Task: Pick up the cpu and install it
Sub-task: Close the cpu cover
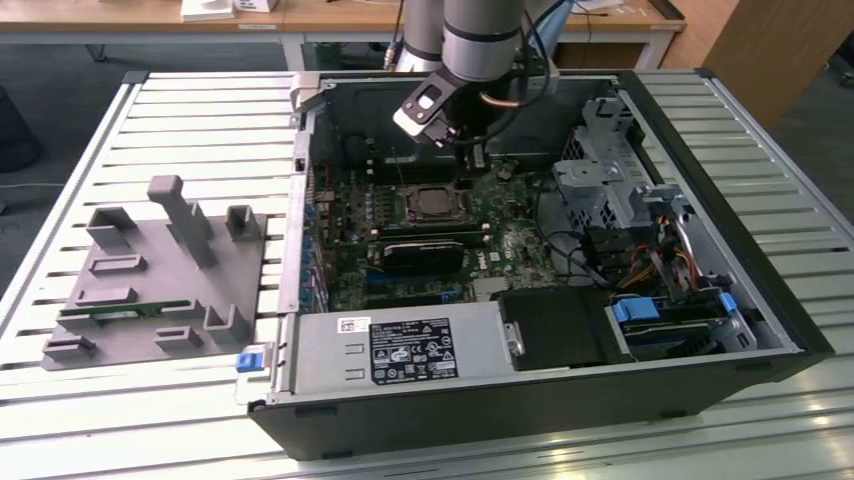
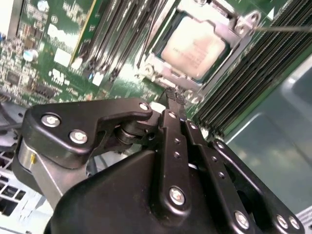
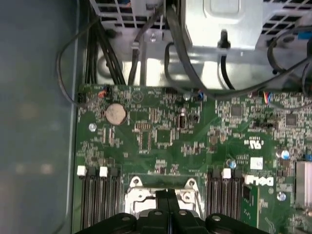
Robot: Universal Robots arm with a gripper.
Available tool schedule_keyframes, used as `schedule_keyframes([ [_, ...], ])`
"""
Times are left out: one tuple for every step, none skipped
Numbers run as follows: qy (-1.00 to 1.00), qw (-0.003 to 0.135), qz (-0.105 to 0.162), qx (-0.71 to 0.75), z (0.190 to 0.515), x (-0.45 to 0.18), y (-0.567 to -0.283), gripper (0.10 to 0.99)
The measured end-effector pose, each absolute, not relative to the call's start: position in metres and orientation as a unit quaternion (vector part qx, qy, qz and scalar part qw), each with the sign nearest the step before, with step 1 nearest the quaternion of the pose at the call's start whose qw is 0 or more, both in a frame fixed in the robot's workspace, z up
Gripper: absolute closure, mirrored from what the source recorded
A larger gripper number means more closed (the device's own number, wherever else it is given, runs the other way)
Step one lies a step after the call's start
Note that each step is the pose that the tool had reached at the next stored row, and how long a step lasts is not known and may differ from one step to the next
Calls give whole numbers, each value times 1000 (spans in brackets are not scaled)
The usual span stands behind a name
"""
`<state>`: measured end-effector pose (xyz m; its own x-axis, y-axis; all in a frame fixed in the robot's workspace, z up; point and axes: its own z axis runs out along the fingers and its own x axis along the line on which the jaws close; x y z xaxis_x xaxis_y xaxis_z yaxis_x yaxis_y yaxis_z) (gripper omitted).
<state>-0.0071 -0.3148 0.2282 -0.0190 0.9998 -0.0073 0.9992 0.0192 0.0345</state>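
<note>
The robot arm's black two-fingered claw [image 2: 174,97] hung with its fingers pressed together and nothing between them, just above a green motherboard [image 3: 161,136] inside an open black computer case [image 1: 534,420]. Directly beyond the fingertips, close to them but apart in the second wrist view, lay the cpu [image 2: 195,48], a flat square chip with a silvery-grey metal top. It sat flat in its socket, ringed by the socket's bright metal frame [image 2: 234,24], and by the look of it was already seated. Being square, it offered no long axis to line up on. In the exterior view the claw stood over the board, with the socket below it and a little toward the exterior view's left. Rows of black memory slots [image 2: 253,68] ran along either side of the socket, near the claw. Well away from the claw, outside the case, a grey moulded holder [image 1: 147,270] carrying a thin green memory stick [image 1: 127,312] rested on the slatted grey bench [image 1: 174,110].
</note>
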Motion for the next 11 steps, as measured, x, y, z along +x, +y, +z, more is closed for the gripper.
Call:
schedule_keyframes([
  [714, 15, 10, 700, 228, -9, -315, 980],
  [714, 15, 10, 700, 228, -11, -315, 980],
  [714, 15, 10, 700, 227, -12, -315, 980],
  [714, 15, 10, 700, 227, -13, -315, 980],
  [714, 15, 10, 700, 227, -14, -315, 980],
  [714, 15, 10, 700, 227, -15, -315, 980],
  [714, 15, 10, 700, 227, -16, -315, 980],
  [714, 15, 10, 700, 227, -16, -315, 980],
  [714, 15, 10, 700, 227, -17, -315, 980],
  [714, 14, 10, 700, 227, -17, -315, 980],
  [714, 14, 10, 700, 227, -18, -315, 980],
])
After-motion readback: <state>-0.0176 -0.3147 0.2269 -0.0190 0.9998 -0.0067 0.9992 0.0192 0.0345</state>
